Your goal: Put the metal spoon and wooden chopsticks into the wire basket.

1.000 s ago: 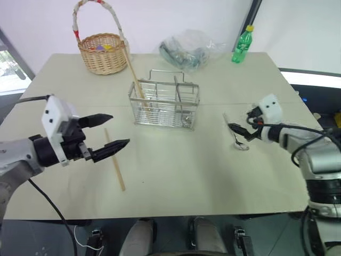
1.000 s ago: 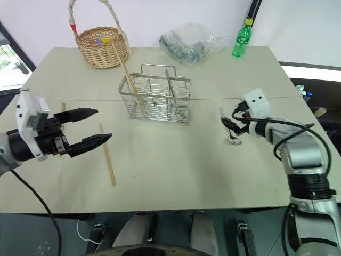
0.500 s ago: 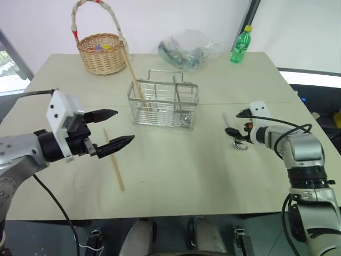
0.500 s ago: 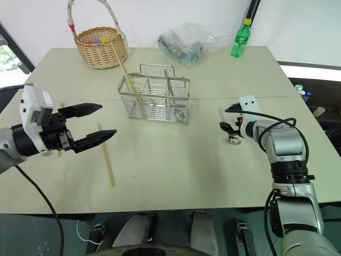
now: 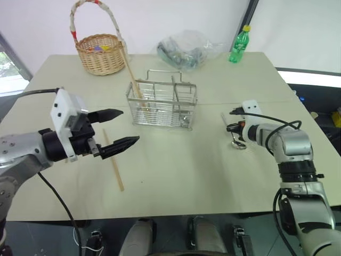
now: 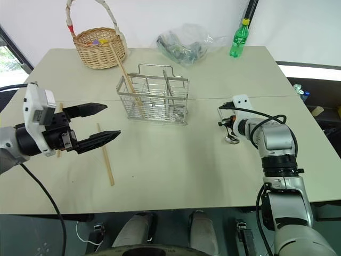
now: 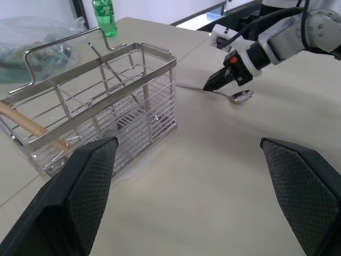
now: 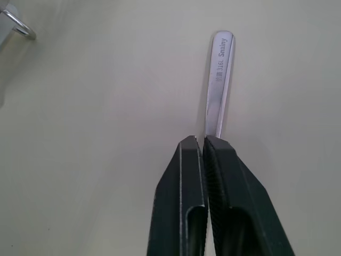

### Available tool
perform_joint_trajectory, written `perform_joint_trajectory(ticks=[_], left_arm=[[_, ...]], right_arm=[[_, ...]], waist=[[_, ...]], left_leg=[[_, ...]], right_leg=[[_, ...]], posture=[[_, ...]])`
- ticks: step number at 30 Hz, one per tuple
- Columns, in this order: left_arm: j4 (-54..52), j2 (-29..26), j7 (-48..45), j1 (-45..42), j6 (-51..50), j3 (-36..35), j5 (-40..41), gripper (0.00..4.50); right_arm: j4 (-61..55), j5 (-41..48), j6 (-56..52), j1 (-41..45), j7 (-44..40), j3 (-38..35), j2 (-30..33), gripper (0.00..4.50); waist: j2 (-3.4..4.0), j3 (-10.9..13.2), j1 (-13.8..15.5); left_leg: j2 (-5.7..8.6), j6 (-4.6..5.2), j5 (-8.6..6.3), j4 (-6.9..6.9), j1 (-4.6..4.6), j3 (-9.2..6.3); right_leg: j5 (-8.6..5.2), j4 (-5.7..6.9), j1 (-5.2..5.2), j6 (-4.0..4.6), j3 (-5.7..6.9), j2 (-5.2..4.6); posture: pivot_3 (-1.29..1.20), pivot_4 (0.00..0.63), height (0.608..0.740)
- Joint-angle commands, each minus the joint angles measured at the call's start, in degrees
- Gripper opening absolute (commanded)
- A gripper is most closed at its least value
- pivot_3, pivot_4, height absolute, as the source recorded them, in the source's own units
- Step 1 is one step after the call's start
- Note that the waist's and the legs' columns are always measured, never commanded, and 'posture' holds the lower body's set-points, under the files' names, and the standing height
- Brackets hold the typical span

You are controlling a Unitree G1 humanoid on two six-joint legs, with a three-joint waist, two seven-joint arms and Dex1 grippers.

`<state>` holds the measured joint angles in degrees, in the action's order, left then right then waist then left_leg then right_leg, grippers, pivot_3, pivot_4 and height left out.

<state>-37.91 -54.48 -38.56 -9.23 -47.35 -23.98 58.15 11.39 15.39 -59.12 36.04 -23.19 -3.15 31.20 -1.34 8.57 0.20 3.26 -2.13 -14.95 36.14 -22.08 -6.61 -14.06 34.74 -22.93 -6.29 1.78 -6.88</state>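
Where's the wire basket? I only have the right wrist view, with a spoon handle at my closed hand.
Observer: The wire basket stands to the left of your right hand, apart from the metal spoon.
Operator: And the chopsticks?
Observer: Two wooden chopsticks lie flat on the table, by the open left hand.
Operator: Any other?
Observer: A third chopstick leans in the basket's left end.

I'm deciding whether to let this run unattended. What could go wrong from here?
The right gripper has shut on the metal spoon with only its fingertips on the slim handle, so the spoon might pivot or slip when lifted. Two wooden chopsticks lie flat on the table, which may be hard for the open left gripper to pinch. Another chopstick leans out of the wire basket and could be knocked.
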Motion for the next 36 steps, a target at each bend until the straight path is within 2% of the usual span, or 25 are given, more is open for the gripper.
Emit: perform_joint_trajectory(ticks=[1, 8, 11, 15, 26, 27, 28, 32, 36], left_arm=[[-0.6, -1.1, 0.1, -1.3, 0.3, -0.5, 0.5, 4.5], [0.7, -1.1, -0.3, -2.5, 1.1, 0.7, -0.5, 4.5], [1.3, -1.0, -0.6, -2.9, 1.4, 1.1, -1.0, 4.5], [2.1, -0.9, -1.1, -3.4, 2.0, 1.6, -1.9, 4.5], [3.3, -1.1, -1.3, -6.2, 1.8, 2.1, -2.5, 4.5], [3.3, -1.1, -1.3, -6.4, 1.7, 2.1, -2.4, 4.5], [3.3, -1.2, -1.2, -6.6, 1.6, 2.0, -2.3, 4.5], [3.3, -1.3, -1.3, -6.6, 1.5, 1.7, -2.3, 4.5], [3.3, -1.3, -1.2, -6.4, 1.4, 1.4, -2.2, 4.5]], right_arm=[[-1.2, 0.0, -0.2, -0.4, 0.1, -1.3, 0.1, 0.03], [-1.7, 0.1, 0.7, -0.6, 0.6, -2.8, 0.4, 0.03], [-2.8, 1.0, -0.3, -0.5, -0.3, -3.3, 0.5, 0.9], [-4.3, 0.2, -0.8, -0.4, 0.7, -2.7, 0.7, 2.83], [0.4, 0.2, -0.5, -0.7, 2.6, -2.9, -2.4, 2.83], [0.8, 0.1, -0.1, -0.8, 2.7, -2.8, -2.6, 2.32], [1.1, 0.1, 0.3, -0.8, 2.6, -2.8, -2.8, 2.09], [0.9, 0.3, 1.0, -0.7, 2.0, -2.9, -3.4, 0.02], [0.7, -0.3, 1.7, -0.4, 1.6, -2.5, -3.2, 0.02]], waist=[[0.0, 0.0, 0.0], [0.0, 0.0, 0.1], [0.0, 0.0, 0.1], [0.0, 0.0, -0.1], [-0.07, 0.0, -0.9], [-0.07, 0.0, -0.9], [-0.08, 0.0, -0.9], [-0.1, -0.1, -1.1], [-0.08, 0.0, -1.0]], left_leg=[[0.0, 0.0, 0.0, 0.0, 0.02, 0.0], [0.0, 0.0, 0.0, 0.01, 0.05, 0.01], [0.01, 0.0, 0.0, 0.01, 0.05, 0.01], [0.01, 0.0, 0.0, 0.0, 0.05, 0.02], [0.0, 0.0, 0.0, -0.01, 0.06, 0.01], [0.0, 0.0, 0.0, -0.01, 0.07, 0.01], [0.0, 0.0, 0.0, -0.01, 0.09, 0.01], [0.0, 0.0, 0.0, -0.01, 0.13, 0.01], [0.0, 0.0, 0.0, -0.03, 0.26, 0.01]], right_leg=[[0.0, 0.02, 0.01, 0.0, 0.0, 0.0], [-0.01, 0.14, 0.01, 0.01, -0.01, 0.0], [-0.01, 0.15, 0.01, 0.0, -0.01, 0.0], [-0.01, 0.24, -0.07, 0.0, -0.03, 0.0], [0.0, 0.3, -0.08, -0.01, -0.03, 0.01], [0.0, 0.3, -0.08, -0.01, -0.03, 0.02], [0.0, 0.31, -0.06, -0.01, -0.03, 0.02], [0.0, 0.32, -0.05, -0.01, -0.03, 0.05], [0.0, 0.32, 0.06, -0.01, -0.05, 0.04]], posture=[[0.0, 0.15, 0.674], [0.0, 0.15, 0.674], [0.0, 0.15, 0.674], [0.0, 0.15, 0.674], [0.0, 0.15, 0.674], [0.0, 0.15, 0.674], [0.0, 0.15, 0.674], [0.0, 0.15, 0.674], [0.0, 0.15, 0.674]])
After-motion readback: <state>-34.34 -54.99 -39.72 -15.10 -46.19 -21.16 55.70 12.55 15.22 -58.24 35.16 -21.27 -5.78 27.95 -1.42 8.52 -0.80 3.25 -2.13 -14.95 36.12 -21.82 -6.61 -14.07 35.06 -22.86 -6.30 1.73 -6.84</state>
